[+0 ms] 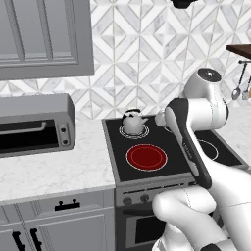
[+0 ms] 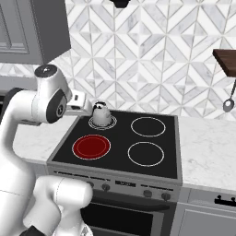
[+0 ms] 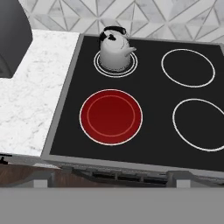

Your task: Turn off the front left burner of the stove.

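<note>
The stove (image 1: 119, 169) is a black glass cooktop with a grey front. Its front left burner (image 1: 146, 157) glows as a solid red disc, also seen in the right base view (image 2: 91, 146) and in the hand view (image 3: 111, 116). Small dark knobs (image 2: 106, 187) line the stove's front panel. My gripper (image 2: 82, 104) hangs raised in front of the stove's left side, short of the kettle and well above the burner. Its fingers are hidden behind the hand, so I cannot tell how the jaws stand. The hand camera looks down on the cooktop from above.
A grey kettle (image 3: 114, 50) sits on the rear left burner. Two thin white ring burners (image 3: 197, 124) lie on the right half. A grey toaster oven (image 1: 34, 125) stands on the marble counter (image 1: 59, 171) to the left. Utensils (image 2: 228, 103) hang at the far right.
</note>
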